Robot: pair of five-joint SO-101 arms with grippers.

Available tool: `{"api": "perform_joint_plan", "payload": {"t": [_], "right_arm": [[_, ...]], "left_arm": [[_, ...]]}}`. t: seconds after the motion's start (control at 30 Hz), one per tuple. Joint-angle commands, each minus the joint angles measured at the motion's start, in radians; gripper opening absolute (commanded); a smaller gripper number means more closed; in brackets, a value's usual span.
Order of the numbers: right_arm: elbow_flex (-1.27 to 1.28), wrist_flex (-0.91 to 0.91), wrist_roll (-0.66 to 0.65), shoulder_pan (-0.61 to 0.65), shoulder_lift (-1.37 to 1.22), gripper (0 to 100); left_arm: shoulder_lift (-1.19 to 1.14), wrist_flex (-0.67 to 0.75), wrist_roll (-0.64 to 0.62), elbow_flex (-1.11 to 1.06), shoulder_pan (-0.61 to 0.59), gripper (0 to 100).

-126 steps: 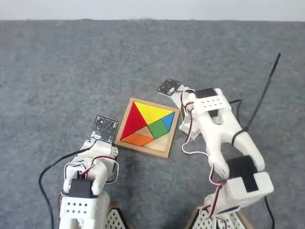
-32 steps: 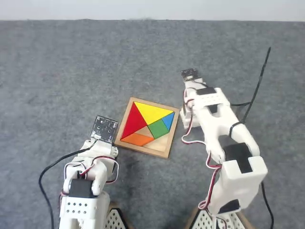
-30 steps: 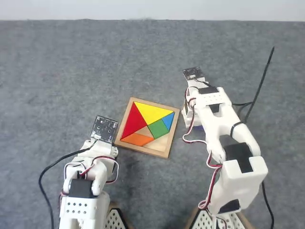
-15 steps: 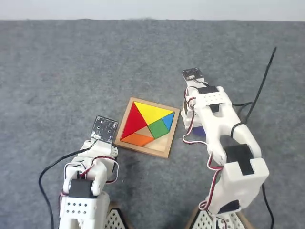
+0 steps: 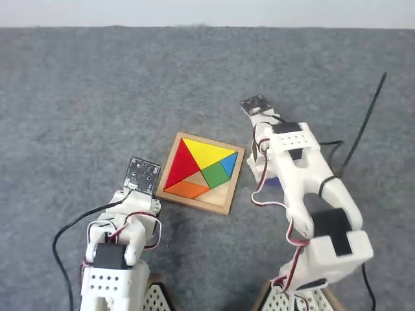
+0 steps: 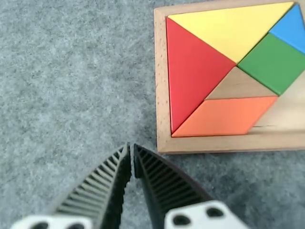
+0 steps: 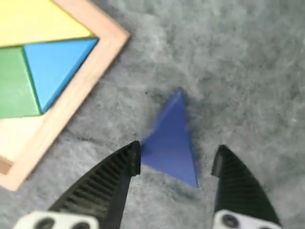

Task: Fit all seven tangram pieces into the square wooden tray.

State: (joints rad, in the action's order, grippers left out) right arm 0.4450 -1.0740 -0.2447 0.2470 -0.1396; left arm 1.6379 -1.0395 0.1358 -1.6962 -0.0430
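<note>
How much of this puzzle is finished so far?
Done: red, yellow, green, light blue and orange pieces sit in the tray. In hand: the right gripper is open around a dark blue triangle on the carpet. Left: lifting it into the tray, where bare wood shows.

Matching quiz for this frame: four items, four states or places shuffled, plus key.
1. left arm's jaws
2. right arm's jaws
3. dark blue triangle
4. red triangle

A. on the grey mat, outside the tray
B. open
C. inside the tray, against the yellow triangle
D. shut

Pairs: 1-D, 2-B, 3-A, 4-C
</note>
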Motion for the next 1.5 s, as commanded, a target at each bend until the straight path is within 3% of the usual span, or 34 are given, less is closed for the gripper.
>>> {"api": "perform_joint_plan", "payload": {"t": [0.0,0.3,0.47,0.6,0.8,1.17,1.33,1.47], "right_arm": [[-0.044,0.001,-0.023,-0.002,-0.03,25.6],[-0.075,-0.005,-0.023,-0.005,-0.099,24.4],[-0.077,0.001,-0.023,-0.004,-0.099,12.8],[-0.08,-0.002,-0.023,0.002,-0.09,12.3],[-0.061,-0.047,-0.029,0.007,0.061,12.3],[0.091,-0.079,-0.037,0.168,0.323,13.0],[0.163,-0.113,-0.29,0.139,0.328,28.3],[0.196,-0.108,-0.489,0.134,0.295,29.8]], "left_arm": [[0.012,-0.005,-0.008,0.007,-0.003,1],[0.012,-0.005,-0.008,0.007,-0.003,1],[0.012,-0.005,-0.008,0.007,-0.003,1],[0.012,-0.005,-0.008,0.007,-0.003,1],[0.012,-0.005,-0.008,0.007,-0.003,1],[0.012,-0.005,-0.008,0.007,-0.003,1],[0.012,-0.005,-0.008,0.007,-0.005,1],[0.012,-0.005,-0.008,0.007,-0.003,1]]}}
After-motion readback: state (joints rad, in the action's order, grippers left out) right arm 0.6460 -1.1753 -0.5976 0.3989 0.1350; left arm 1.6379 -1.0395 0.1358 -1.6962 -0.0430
